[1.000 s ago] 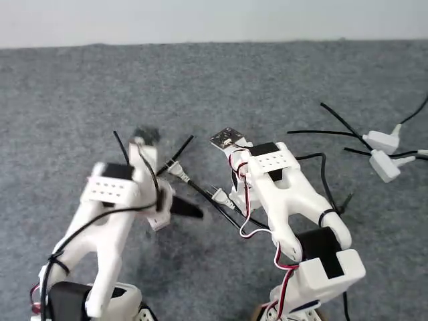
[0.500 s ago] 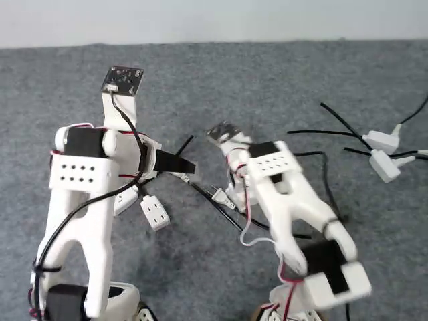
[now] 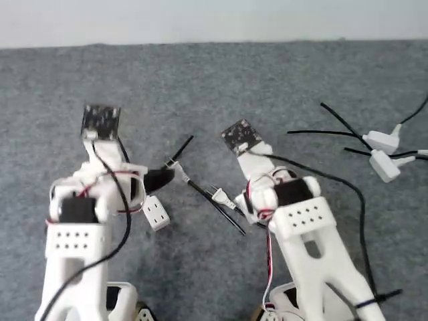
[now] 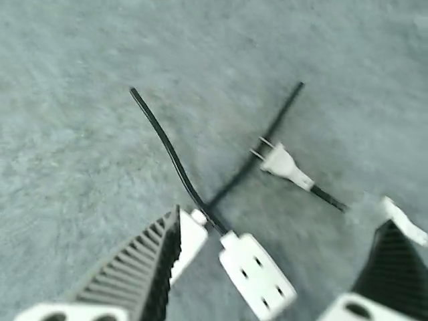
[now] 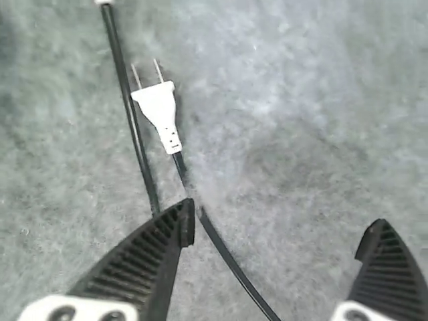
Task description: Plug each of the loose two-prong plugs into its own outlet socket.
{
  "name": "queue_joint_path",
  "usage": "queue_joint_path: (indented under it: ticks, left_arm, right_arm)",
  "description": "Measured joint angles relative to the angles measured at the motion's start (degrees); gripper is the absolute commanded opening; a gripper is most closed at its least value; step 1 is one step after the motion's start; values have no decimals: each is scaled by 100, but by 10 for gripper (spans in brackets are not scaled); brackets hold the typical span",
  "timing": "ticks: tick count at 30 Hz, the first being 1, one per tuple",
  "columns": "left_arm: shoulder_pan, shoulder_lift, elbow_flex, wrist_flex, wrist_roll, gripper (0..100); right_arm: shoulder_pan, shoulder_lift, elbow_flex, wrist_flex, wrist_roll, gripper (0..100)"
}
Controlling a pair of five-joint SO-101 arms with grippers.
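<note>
Status: the centre pair isn't mated yet. The loose plug [image 5: 159,103] is lying flat on the grey mat [image 3: 281,80], and nothing is gripping it. The outlet socket [image 4: 257,274] is also lying flat, apart from the plug.

Two white connector bodies [image 3: 382,141] are sitting well off to the side with their cords. They're looking like already-joined pairs, but they're too small to confirm. My read is that at least this one plug is left to do.

Right gripper [image 5: 284,215]: jaws are standing wide open and holding nothing.
- The plug is lying ahead of the jaws, offset toward one finger rather than centred in the gap.
- Its long axis is running roughly along the gripper's reach, with the prongs pointing away from the jaws.
- Its cord is trailing back past that finger's tip.
- A second black cord [image 5: 134,140] is running just beside the plug body.

Left gripper [image 4: 283,221]: jaws are also spread wide and gripping nothing.
- The socket is sitting inside the gap, close in, with its long axis slanting across it and its slotted face looking up.
- A second white piece [image 4: 192,235] is lying against one finger. I can't tell whether it's a plug or a socket.
- From here the plug is lying beyond the socket, and its prongs are not aiming at it.

Judgement: the plug is needing a pick and a re-aim before insertion.
</note>
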Motion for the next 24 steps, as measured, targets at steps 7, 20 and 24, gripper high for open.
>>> queue_joint_path:
  ticks: [7, 20, 24]
  left_arm:
    - [-185, -545, 598, -281, -211, 410]
    - [-1046, -563, 1055, -1301, 18, 409]
    - [-1046, -563, 1178, -1415, 26, 408]
  right_arm:
    - [-466, 290, 264, -352, 246, 369]
    - [-1424, 3376, -985, -809, 677, 369]
    - [-1433, 3789, -1336, -809, 695, 369]
